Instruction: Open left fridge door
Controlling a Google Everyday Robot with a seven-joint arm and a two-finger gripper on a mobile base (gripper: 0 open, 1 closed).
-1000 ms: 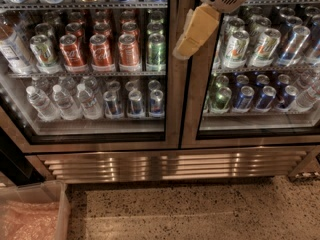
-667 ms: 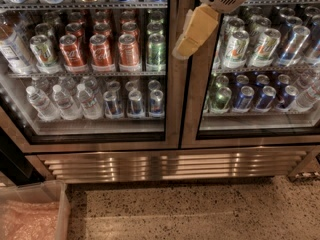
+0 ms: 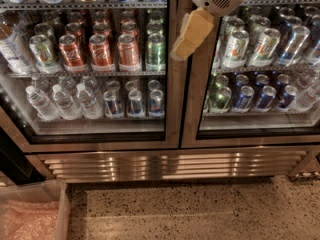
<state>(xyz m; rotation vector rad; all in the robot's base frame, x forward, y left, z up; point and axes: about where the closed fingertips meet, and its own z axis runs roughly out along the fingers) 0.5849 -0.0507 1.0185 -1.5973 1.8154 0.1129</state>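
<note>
Only the gripper has moved slightly in the last second. The left door (image 3: 90, 84) fills the left of the view and is shut as before, with red cans and water bottles behind its glass. The gripper (image 3: 189, 36) hangs slightly lower and further left at the top, in front of the steel seam between the left door and the right door (image 3: 260, 59). Whether it is released or clenched cannot be told. The pull seems not yet begun. Near left sits a clear bin (image 3: 30, 216). A steel grille (image 3: 170, 164) runs under the doors, above the speckled floor (image 3: 200, 209).
</note>
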